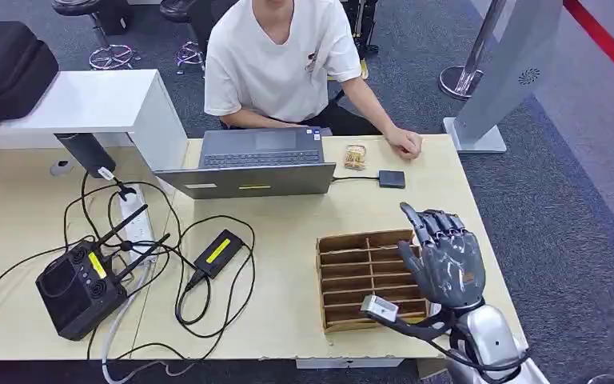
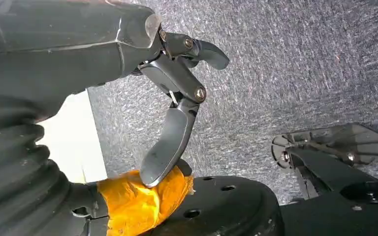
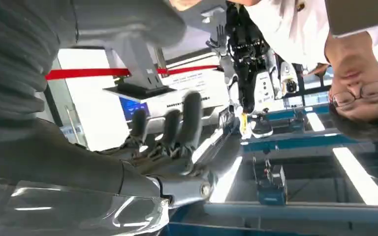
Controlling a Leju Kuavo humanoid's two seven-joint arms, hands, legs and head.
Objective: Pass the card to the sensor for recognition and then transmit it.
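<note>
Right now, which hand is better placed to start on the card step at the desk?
Right. The right hand is raised, fingers spread, over the brown slotted cardboard organizer on the light wooden desk. The left hand hangs over grey carpet, away from the desk. No card is visible yet.

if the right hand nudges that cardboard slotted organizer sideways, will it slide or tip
Probably slide: the cardboard organizer lies low and flat on the smooth table. It looks light, with thin dividers and empty slots, so it may skid easily. The open right hand could crush a wall if it presses hard.

A person (image 1: 276, 56) sits behind a laptop (image 1: 256, 164); a router (image 1: 80, 286) lies near cables.
</note>
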